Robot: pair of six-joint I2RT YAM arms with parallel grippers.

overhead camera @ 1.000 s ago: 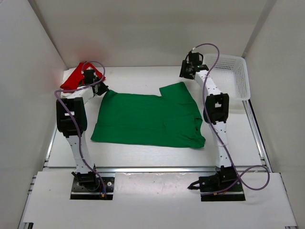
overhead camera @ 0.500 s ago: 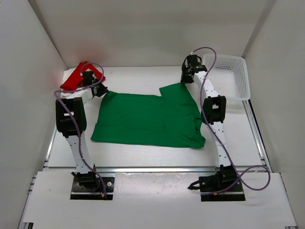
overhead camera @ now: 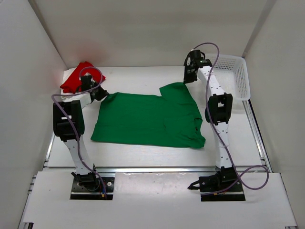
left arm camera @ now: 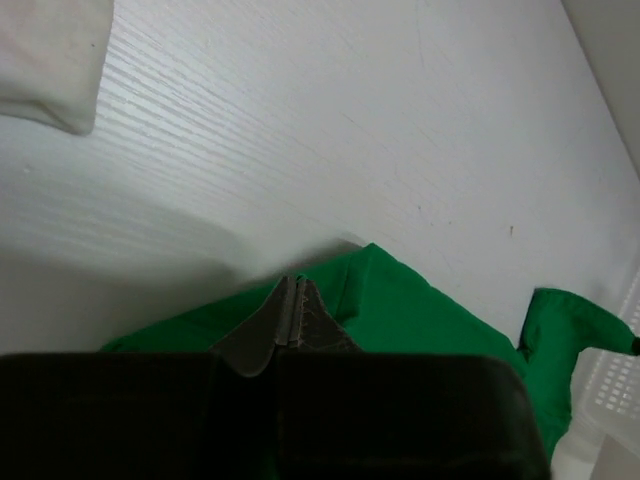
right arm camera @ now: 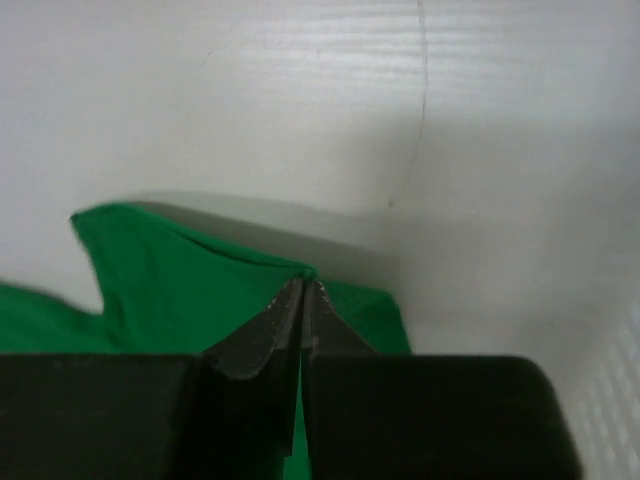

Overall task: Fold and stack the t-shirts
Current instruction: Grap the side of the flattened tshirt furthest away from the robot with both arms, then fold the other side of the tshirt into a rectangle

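The green t-shirt (overhead camera: 147, 119) lies spread flat in the middle of the table. My left gripper (overhead camera: 101, 93) is shut on its far left corner; in the left wrist view the closed fingertips (left arm camera: 292, 292) pinch green cloth (left arm camera: 420, 310). My right gripper (overhead camera: 187, 80) is shut on the far right corner, and the right wrist view shows a fold of green cloth (right arm camera: 180, 270) caught at the gripper (right arm camera: 303, 287). The red t-shirt (overhead camera: 74, 80) sits bunched at the back left. A corner of the white t-shirt (left arm camera: 45, 60) shows in the left wrist view.
A white mesh basket (overhead camera: 234, 75) stands at the back right, just beyond the right arm; its edge shows in both wrist views (left arm camera: 615, 385) (right arm camera: 622, 400). White walls close in the table on the left, back and right.
The right gripper has come down onto the green t-shirt's far right corner and shut on it. The left gripper has stayed shut on the far left corner, its arm shifting slightly toward the front.
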